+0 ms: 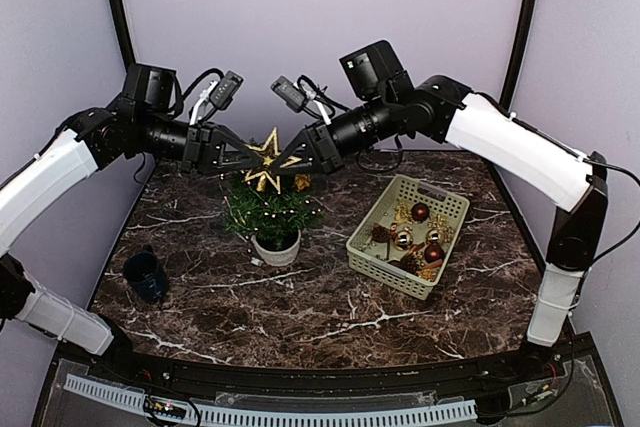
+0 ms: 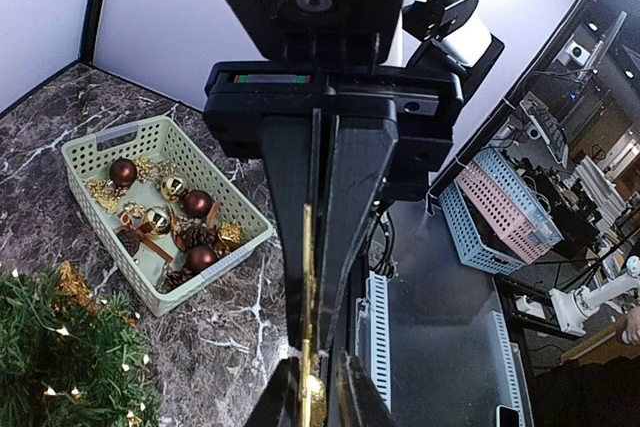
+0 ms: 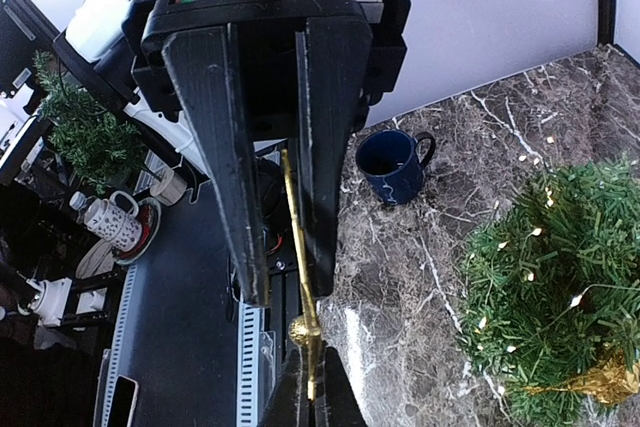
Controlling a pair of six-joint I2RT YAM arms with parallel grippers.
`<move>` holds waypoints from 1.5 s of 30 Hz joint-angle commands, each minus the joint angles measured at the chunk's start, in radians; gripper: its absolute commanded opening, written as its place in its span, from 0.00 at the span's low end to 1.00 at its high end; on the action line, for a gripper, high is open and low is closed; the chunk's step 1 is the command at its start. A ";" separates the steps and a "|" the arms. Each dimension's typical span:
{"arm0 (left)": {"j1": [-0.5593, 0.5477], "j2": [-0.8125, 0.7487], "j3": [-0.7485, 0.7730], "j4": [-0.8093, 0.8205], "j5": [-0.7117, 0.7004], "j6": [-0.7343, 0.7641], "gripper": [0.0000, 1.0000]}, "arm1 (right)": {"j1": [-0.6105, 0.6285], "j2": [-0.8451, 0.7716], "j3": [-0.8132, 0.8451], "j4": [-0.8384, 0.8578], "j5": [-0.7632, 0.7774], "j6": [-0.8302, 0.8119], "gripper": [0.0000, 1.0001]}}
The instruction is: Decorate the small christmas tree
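The top external view sits high behind both arm bases, tilted down and forward, far enough back to take in the whole table (image 1: 330, 307) up to the rear wall. The left wrist camera rides close behind the left hand (image 1: 248, 155) and looks along its fingers to the robot's right, past the beige basket (image 2: 100, 142). The right wrist camera looks the opposite way along the right hand (image 1: 288, 159), toward the blue mug (image 3: 392, 165). Facing each other, both wrist views share the gold star (image 3: 296, 247), seen edge-on, and the small christmas tree (image 2: 60, 367); the overhead view covers all of these.
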State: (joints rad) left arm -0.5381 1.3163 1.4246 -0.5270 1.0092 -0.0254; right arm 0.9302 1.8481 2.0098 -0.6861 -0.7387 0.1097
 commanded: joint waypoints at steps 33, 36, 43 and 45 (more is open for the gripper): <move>0.228 -0.089 -0.256 0.636 -0.394 -0.281 0.00 | -0.052 -0.417 -0.569 0.592 0.441 0.264 0.78; 0.228 -0.096 -0.299 0.740 -0.393 -0.313 0.00 | -0.053 -0.426 -0.595 0.626 0.444 0.279 0.78; 0.228 -0.071 -0.374 0.878 -0.357 -0.381 0.00 | -0.053 -0.423 -0.596 0.630 0.439 0.283 0.78; 0.228 -0.064 -0.387 0.930 -0.342 -0.396 0.00 | -0.053 -0.423 -0.595 0.629 0.440 0.280 0.78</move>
State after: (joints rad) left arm -0.3168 1.2491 1.0603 0.2470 0.6178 -0.3729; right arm 0.8761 1.4601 1.4132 -0.1150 -0.3119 0.3805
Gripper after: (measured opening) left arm 0.029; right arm 0.777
